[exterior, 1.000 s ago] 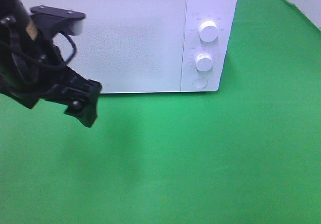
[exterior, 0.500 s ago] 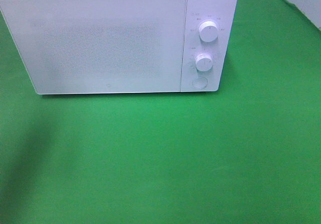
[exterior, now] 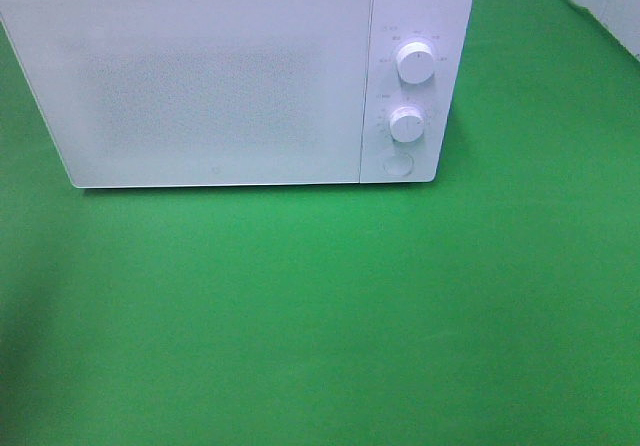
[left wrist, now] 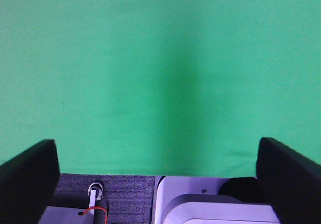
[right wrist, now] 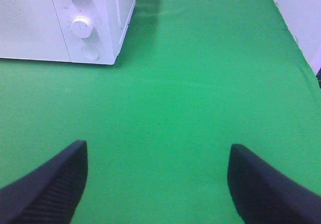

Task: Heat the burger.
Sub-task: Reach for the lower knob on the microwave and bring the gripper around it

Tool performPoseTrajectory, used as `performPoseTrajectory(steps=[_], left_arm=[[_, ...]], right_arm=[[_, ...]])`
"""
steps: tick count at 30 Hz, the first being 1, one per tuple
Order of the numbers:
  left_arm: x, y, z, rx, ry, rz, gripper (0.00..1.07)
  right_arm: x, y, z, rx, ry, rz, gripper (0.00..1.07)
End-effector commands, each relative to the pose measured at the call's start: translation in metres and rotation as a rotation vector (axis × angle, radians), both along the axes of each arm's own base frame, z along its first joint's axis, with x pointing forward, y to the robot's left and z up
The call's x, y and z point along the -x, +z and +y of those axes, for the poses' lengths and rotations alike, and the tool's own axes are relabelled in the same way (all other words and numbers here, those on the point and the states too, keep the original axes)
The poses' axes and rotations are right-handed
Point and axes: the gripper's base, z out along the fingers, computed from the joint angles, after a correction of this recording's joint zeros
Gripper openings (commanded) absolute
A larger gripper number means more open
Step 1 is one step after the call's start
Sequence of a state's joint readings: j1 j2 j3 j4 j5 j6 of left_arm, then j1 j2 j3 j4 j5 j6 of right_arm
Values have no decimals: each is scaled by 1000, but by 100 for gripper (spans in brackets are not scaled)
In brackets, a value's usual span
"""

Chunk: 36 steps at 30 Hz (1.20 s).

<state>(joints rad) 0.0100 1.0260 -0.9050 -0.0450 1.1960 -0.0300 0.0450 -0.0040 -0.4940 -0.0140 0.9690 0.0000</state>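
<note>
Microwave, door shut, stands on green cloth. Jaws of left gripper and right gripper stand wide open, holding nothing.

White microwave, door shut, is blocking the rear left of the desk; the green surface in front and to its right is lying open for passage.

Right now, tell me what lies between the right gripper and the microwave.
Only bare green cloth, seen in the right wrist view, from the right gripper to the microwave.
</note>
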Motion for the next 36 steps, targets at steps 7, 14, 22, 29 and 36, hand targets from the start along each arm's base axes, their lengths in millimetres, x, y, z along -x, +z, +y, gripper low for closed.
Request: performPoseTrajectory(steps=[7,14,22,29,36], left_arm=[[56,-30,0,0,6,-91,100],[89,-41,-1,-16,-21,-228,100],[120,-39,-1,-20,-25,-411,100],[154,-32,-2,-20,-24,-631,100],[180,-32,-2,-16,-19,-794,100]], right_arm=[[3,0,0,2,-9,-35,75],[3,0,0,2,-9,-35,75],[3,0,0,2,-9,-35,75],[3,0,0,2,-9,-35,75],[3,0,0,2,-9,-35,75]])
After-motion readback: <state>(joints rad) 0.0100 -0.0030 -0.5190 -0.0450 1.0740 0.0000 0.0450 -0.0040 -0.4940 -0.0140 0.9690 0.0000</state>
